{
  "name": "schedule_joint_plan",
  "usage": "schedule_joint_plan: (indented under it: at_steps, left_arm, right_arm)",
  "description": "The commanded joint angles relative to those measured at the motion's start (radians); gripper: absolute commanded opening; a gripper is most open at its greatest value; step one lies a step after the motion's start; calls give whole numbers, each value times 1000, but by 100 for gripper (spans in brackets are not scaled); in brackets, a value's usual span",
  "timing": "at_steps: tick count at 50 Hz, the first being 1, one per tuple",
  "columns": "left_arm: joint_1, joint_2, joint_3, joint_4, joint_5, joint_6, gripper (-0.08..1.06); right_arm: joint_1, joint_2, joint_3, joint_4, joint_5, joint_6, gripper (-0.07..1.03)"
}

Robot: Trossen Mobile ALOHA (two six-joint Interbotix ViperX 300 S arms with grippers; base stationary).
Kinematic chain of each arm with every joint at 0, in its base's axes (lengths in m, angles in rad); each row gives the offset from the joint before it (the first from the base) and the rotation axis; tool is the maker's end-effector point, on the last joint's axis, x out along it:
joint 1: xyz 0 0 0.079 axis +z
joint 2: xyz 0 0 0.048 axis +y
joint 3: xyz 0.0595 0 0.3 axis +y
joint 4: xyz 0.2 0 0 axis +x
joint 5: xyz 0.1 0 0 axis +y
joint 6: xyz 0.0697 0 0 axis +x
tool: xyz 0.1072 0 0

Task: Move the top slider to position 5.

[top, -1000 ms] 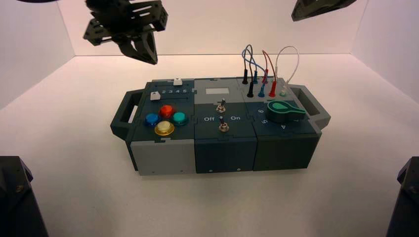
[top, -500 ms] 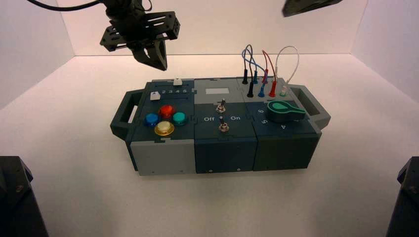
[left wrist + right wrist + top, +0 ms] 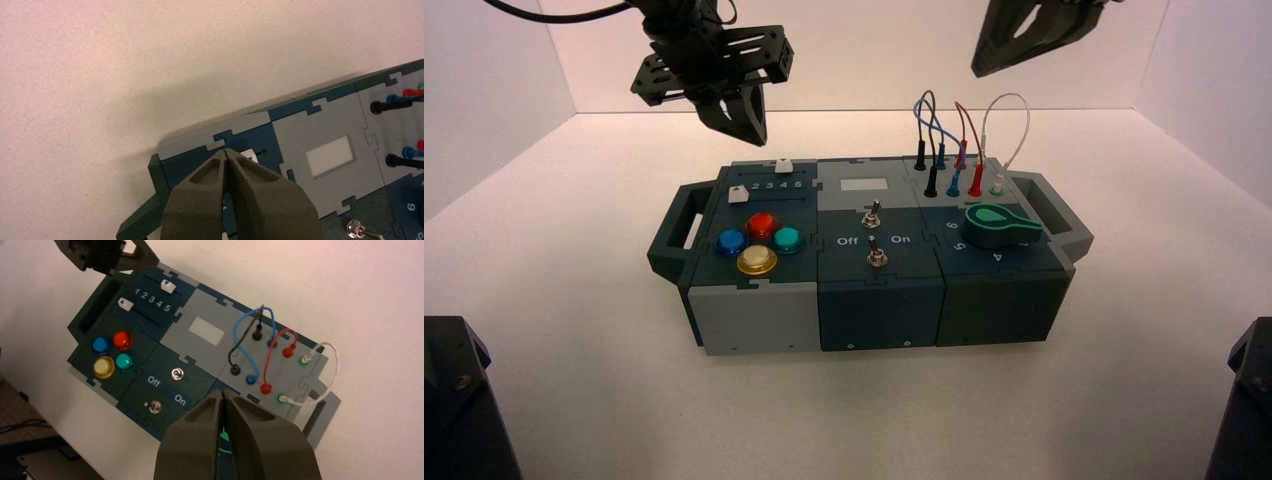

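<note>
The top slider [image 3: 784,166] is a small white knob on the far row of the box's [image 3: 754,318] left section. In the right wrist view the top slider [image 3: 168,286] stands about level with the printed 4, one step short of position 5 [image 3: 167,308], the last digit of the row. My left gripper [image 3: 744,128] is shut and empty, hovering above and behind the box's left end. In the left wrist view its tips [image 3: 226,151] sit just beside the slider's white knob [image 3: 250,156]. My right gripper [image 3: 986,62] is shut, high above the box's right half.
A second white slider knob with a dark dot [image 3: 738,195] sits on the nearer row. Red, blue, teal and yellow buttons [image 3: 761,224], two toggle switches [image 3: 873,213], a green knob [image 3: 994,222] and plugged wires [image 3: 954,150] fill the top. Handles stick out at both ends.
My left gripper has moved right and down toward the box's left rear, then nearly stopped. My right gripper has come down into view at the top right.
</note>
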Motion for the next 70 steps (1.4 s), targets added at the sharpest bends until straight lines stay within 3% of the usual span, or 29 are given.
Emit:
schedule_joint_plan:
  at_steps: [1, 16, 58, 70]
  left_arm:
    - [-3, -12, -25, -2, -3, -2, -3]
    - [-3, -2, -25, -2, -3, -2, -3]
    - [-3, 38, -41, -2, -3, -5, -3]
    - [-5, 54, -48, -12, -3, -8, -3]
  right_arm:
    - [29, 3, -41, 3, 5, -5, -2]
    - [38, 60, -67, 5, 20, -23, -2]
    - [38, 107, -94, 3, 3, -23, -2]
    - [38, 112, -97, 5, 12, -23, -2]
